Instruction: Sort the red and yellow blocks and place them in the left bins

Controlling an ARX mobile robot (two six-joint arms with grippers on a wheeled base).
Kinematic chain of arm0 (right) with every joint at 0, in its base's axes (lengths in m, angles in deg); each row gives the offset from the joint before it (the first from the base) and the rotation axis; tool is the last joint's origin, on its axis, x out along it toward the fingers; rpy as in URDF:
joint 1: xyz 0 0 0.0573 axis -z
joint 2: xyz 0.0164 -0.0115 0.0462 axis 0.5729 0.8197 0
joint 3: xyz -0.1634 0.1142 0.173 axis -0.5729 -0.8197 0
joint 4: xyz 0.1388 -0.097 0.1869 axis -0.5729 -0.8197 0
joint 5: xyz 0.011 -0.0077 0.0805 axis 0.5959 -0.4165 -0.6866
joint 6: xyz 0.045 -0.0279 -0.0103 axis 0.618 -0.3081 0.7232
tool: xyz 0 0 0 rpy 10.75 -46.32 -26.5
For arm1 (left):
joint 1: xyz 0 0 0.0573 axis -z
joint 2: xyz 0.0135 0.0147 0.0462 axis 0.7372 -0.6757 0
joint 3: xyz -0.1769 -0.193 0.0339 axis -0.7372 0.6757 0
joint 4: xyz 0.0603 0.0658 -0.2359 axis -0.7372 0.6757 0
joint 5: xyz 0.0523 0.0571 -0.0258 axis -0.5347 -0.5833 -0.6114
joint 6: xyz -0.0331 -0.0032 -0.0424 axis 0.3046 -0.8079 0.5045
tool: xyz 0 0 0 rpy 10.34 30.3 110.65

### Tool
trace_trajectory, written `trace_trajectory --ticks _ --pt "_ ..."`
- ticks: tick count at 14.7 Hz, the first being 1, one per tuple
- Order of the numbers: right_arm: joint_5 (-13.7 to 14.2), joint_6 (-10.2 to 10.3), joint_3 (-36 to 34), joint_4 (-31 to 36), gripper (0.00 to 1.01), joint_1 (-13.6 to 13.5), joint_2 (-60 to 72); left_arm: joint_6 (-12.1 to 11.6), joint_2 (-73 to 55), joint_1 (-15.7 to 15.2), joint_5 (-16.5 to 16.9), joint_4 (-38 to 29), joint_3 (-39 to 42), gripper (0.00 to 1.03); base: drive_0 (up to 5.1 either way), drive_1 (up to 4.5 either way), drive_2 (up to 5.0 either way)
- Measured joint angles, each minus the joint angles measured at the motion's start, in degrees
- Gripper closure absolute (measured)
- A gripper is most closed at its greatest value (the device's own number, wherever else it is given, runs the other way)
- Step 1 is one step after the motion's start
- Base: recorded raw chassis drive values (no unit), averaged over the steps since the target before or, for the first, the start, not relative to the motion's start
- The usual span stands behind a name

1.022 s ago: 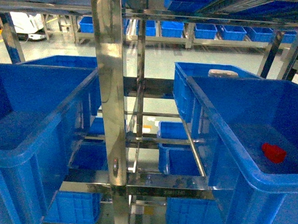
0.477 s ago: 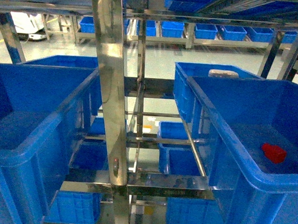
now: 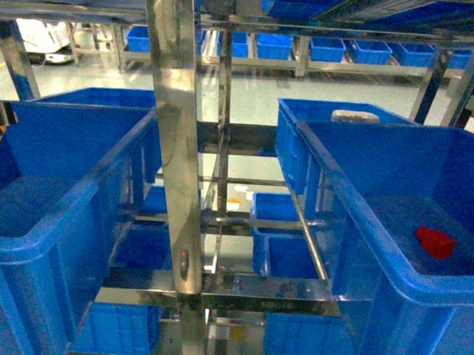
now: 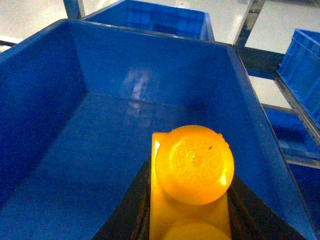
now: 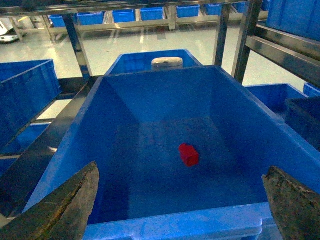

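The left wrist view shows the left pincer (image 4: 192,220) clamped on the yellow block (image 4: 192,172), its dark fingers (image 4: 127,210) at either side, held above the floor of the left bin (image 4: 60,100). The head view shows only an orange sliver at that bin's (image 3: 60,216) far-left edge. The red block (image 3: 435,242) lies on the floor of the right-hand blue crate (image 3: 362,224). The right wrist view has it (image 5: 188,154) mid-floor, with the right pincer (image 5: 180,210) spread wide above the crate's (image 5: 175,220) near rim.
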Motion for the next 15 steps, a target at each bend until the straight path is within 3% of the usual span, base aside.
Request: trace_trajectory --ticks 1,6,8,11,12,15 --pt "0.00 0.00 0.00 -0.02 0.03 0.00 0.00 -0.04 -6.54 -2.73 2.21 -0.66 -4.72 0.75 0.0 0.00 0.0" --pt "0.00 0.00 0.00 0.00 0.03 0.00 0.00 -1.66 -23.19 -5.62 7.50 0.46 -19.19 0.76 0.0 0.00 0.0" --pt "0.00 0.00 0.00 0.00 0.03 0.00 0.00 -2.16 -28.33 -6.34 7.98 1.75 -23.67 0.76 0.0 0.00 0.0" --pt "0.00 0.00 0.00 -0.02 0.03 0.00 0.00 -4.63 -29.94 -7.08 6.78 1.68 -23.67 0.76 0.0 0.00 0.0" --pt "0.00 0.00 0.00 -0.02 0.03 0.00 0.00 -4.42 -29.94 -7.15 6.73 2.38 -23.67 0.69 0.0 0.00 0.0" --pt "0.00 0.00 0.00 0.00 0.03 0.00 0.00 -2.71 -28.63 -6.58 7.21 2.45 -21.57 0.22 0.0 0.00 0.0"
